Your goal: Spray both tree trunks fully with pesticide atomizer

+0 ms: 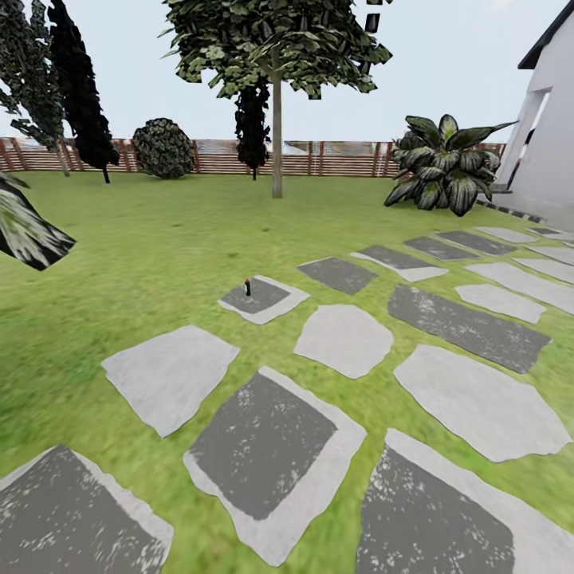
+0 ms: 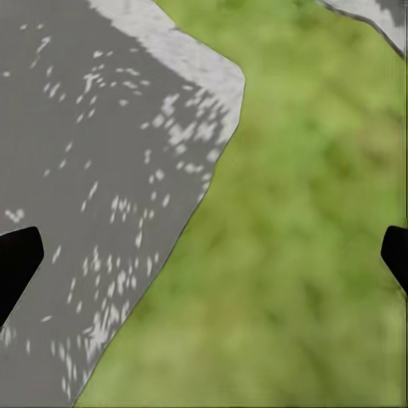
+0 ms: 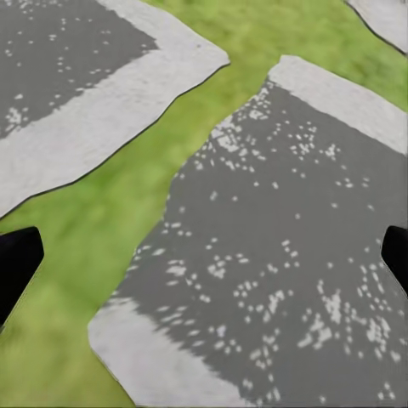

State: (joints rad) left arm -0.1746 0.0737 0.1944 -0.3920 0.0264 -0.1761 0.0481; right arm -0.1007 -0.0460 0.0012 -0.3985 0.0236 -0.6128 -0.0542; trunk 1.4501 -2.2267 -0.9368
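My left gripper [image 2: 204, 255] shows as two dark fingertips [image 2: 17, 259] cut off at the wrist picture's side edges; the rest of each finger lies out of frame. My right gripper [image 3: 204, 259] is cropped the same way. In the head view, a small dark object [image 1: 248, 286] stands on a stone slab [image 1: 263, 299], too small to identify. The tall tree [image 1: 277, 119] loses its crown at the top edge. The nearest slabs [image 1: 72, 518] run off the bottom edge.

Matt grey stone slabs [image 1: 343, 339], some speckled white, lay in rough green grass [image 1: 151, 255]. A brown slatted wooden fence [image 1: 335, 158] stood behind a smooth pale tree trunk [image 1: 277, 135] and glossy-leaved shrub [image 1: 442, 163].
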